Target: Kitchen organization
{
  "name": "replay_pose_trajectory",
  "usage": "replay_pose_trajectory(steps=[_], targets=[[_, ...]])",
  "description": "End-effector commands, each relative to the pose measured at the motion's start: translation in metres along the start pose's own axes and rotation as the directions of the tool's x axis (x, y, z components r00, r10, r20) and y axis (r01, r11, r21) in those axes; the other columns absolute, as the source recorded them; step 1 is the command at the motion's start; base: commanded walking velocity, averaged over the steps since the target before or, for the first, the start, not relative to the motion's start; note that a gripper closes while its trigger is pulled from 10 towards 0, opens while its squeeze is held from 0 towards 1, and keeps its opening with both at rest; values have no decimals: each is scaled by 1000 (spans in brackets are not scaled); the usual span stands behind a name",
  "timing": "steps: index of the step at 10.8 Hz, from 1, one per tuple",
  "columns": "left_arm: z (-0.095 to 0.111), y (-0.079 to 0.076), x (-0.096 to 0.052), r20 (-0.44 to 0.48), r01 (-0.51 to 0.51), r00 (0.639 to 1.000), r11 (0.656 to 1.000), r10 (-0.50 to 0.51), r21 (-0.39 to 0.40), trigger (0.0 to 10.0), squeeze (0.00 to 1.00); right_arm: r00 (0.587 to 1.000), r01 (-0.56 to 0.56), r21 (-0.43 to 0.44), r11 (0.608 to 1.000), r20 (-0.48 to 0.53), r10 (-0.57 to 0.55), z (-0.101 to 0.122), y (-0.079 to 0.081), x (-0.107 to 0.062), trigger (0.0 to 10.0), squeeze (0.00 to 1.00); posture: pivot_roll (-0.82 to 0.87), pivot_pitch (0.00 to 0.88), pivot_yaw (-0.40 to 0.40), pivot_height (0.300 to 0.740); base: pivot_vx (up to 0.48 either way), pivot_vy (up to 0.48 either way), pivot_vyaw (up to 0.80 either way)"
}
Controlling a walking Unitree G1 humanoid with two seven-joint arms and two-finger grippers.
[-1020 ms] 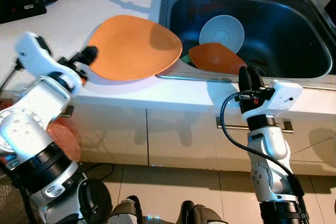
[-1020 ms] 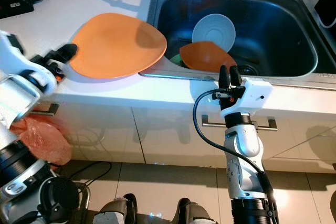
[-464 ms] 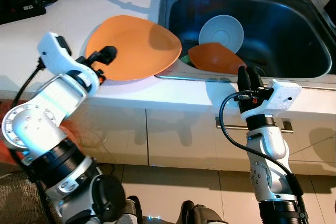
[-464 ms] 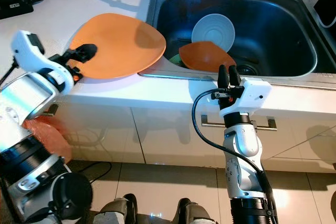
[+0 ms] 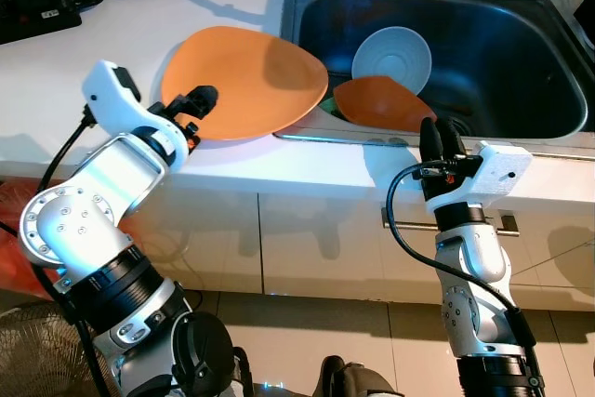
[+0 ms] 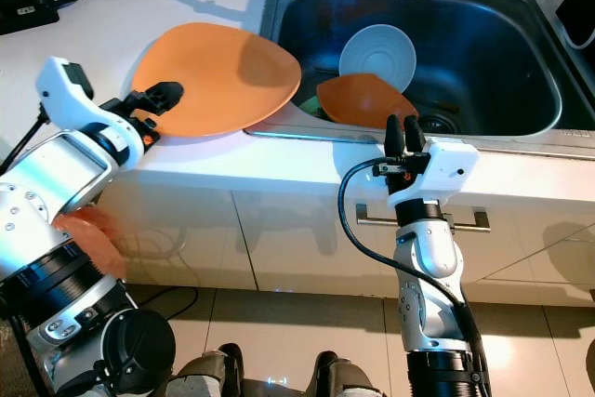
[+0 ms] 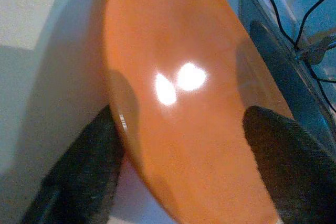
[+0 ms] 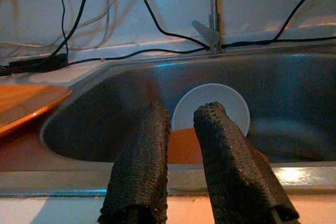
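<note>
While my left gripper (image 5: 200, 99) straddles the orange plate (image 5: 244, 81) upper left, jaws wide, I'd close gently on its rim; right gripper (image 5: 438, 135) idles, jaws narrow.

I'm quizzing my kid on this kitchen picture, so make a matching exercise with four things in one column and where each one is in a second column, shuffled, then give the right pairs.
Things:
1. large orange plate
2. white bowl
3. left gripper
4. right gripper

Places:
A. raised in front of the sink's near rim
B. on the counter, one edge overhanging the sink
C. at the large plate's near left edge
D. inside the sink

Pairs: 1-B, 2-D, 3-C, 4-A
</note>
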State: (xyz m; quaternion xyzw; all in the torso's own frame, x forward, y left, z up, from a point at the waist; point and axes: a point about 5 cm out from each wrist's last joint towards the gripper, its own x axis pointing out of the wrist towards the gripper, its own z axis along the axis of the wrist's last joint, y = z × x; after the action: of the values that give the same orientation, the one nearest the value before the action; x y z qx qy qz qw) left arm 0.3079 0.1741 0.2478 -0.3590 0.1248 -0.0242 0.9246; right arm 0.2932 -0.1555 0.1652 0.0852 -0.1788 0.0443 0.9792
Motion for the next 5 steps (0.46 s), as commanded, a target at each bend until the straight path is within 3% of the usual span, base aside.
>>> replay_pose_trajectory(steps=[1, 5], targets=[[-13, 4, 4, -69, -24, 997, 1000, 23, -3, 0, 0, 996, 3, 11, 1000, -86, -3, -16, 0, -7, 10000, 0, 125, 202, -15, 740, 0, 0, 0], [-14, 6, 4, -51, -29, 998, 999, 28, -17, 0, 0, 996, -2, 9, 1000, -90, 3, -16, -1, -6, 10000, 0, 125, 208, -24, 740, 0, 0, 0]])
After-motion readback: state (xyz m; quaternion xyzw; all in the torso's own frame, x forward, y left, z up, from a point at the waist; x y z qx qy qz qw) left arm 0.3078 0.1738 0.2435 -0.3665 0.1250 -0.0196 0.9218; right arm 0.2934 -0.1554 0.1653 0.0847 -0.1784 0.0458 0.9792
